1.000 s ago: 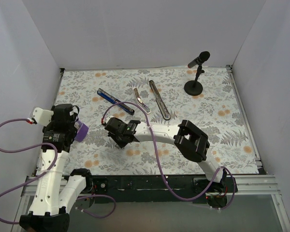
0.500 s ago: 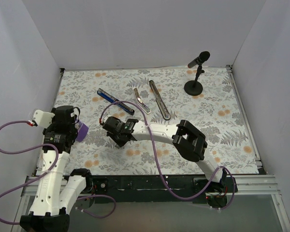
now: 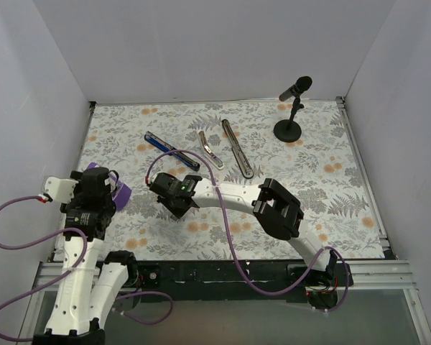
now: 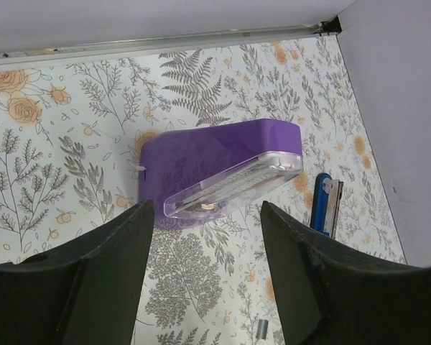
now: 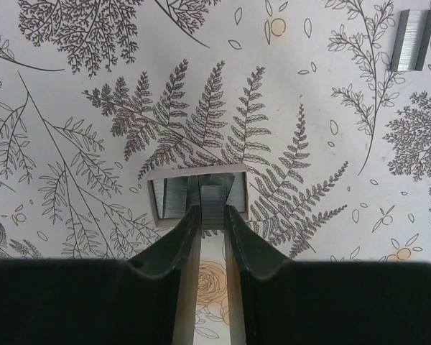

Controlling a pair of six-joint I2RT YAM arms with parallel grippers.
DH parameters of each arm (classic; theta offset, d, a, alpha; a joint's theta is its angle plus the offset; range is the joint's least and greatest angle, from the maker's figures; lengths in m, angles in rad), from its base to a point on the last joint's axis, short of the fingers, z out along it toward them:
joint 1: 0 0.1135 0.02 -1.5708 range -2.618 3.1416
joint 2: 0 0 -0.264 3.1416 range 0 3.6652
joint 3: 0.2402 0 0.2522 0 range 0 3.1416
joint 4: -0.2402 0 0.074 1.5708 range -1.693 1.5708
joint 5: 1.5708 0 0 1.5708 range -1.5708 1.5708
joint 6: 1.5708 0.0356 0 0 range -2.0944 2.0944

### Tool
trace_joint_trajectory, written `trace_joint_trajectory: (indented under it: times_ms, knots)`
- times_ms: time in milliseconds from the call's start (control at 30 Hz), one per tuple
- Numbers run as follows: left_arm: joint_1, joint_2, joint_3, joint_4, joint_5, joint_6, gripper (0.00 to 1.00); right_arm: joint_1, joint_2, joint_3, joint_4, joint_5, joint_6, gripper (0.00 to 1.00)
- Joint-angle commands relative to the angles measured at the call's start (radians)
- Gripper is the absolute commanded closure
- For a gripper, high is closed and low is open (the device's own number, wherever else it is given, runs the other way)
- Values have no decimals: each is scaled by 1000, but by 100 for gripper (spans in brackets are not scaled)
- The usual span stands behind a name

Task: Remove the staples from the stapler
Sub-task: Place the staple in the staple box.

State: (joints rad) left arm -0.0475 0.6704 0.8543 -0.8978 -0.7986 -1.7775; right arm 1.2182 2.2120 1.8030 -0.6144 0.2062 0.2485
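The stapler lies apart at the back of the table: blue-and-black body (image 3: 171, 152), silvery metal channel (image 3: 210, 149), long dark base strip (image 3: 237, 148). My right gripper (image 3: 171, 195) is low over the mat; in the right wrist view it (image 5: 212, 211) is shut on a short block of staples (image 5: 214, 195) at a small white box (image 5: 155, 201) that holds more staples. Another staple block (image 5: 411, 30) lies loose on the mat. My left gripper (image 4: 205, 215) is open and empty, just short of the purple block (image 4: 223, 169). The blue body (image 4: 326, 204) shows beyond.
A microphone on a round stand (image 3: 290, 108) stands at the back right. The purple block (image 3: 120, 192) lies at the left by my left wrist. A small staple strip (image 4: 262, 328) lies on the mat under my left gripper. White walls enclose the table.
My left arm has drawn back toward the near edge. My right gripper has shifted slightly to the left.
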Motion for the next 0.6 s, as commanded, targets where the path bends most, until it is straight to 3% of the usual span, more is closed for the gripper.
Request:
trace_joint_trajectory:
  times_ms: [0, 567]
  knots:
    - [6, -32, -24, 7, -60, -14, 39, 6, 12, 53, -34, -8, -17, 76]
    - [6, -37, -12, -7, -62, -19, 39, 6, 11, 84, -54, -21, -28, 76]
